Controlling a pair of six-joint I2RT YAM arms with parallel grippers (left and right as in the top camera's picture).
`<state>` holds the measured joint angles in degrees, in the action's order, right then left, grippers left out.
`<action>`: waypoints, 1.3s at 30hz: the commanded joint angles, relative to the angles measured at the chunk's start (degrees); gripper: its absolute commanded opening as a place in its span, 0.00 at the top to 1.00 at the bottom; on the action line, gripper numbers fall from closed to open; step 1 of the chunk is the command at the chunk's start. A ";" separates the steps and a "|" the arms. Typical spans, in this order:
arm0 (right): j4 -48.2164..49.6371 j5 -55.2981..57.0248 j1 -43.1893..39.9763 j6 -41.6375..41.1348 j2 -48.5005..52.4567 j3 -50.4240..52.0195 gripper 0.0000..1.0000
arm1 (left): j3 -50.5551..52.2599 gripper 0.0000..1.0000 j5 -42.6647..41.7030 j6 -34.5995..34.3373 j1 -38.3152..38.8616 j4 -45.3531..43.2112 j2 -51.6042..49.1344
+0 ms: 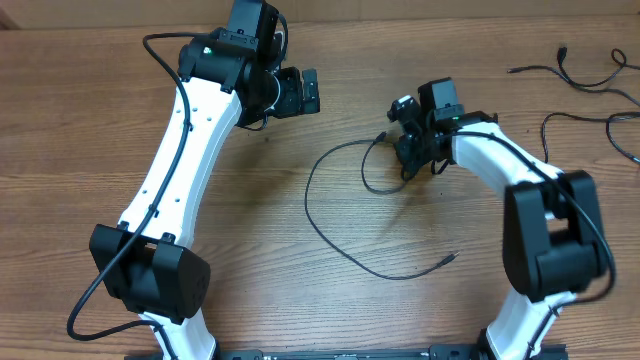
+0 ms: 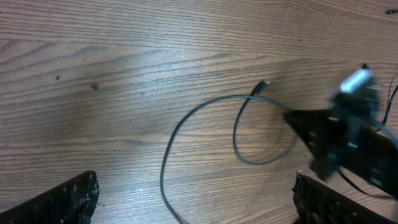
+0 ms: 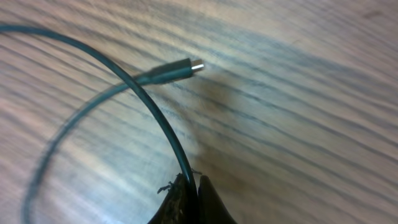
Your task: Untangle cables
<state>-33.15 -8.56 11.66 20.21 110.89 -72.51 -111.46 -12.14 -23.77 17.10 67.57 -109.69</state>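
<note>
Two arms reach over the table (image 1: 250, 300): the left arm stretches far forward, its left gripper (image 1: 308, 90) spread wide and empty above bare wood, while the right arm folds at the elbow, pointing its right gripper (image 3: 191, 198) down mid-table. Its jaws pinch tight on the looped cable (image 1: 307, 195), near its silvery plug (image 3: 186, 67); other cables (image 1: 575, 117) lie well apart at far right.

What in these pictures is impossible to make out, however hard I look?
Overhead: the right end effector covers the spot where it pinches the middle cable.
Overhead: the far cables run off the right edge, so their full length is unseen.
Left wrist: the right end effector is blurred; its fingers cannot be told apart.
Right wrist: the middle cable's loop leaves the left edge.
</note>
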 commanded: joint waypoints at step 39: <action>-28.92 -13.18 -1.22 -4.44 -17.55 0.09 0.01 | -0.39 0.00 0.33 0.66 -0.20 -0.11 -0.24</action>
<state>-64.20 -21.21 10.50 15.00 94.45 -72.51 -111.46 -12.14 -23.77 17.10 67.57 -109.69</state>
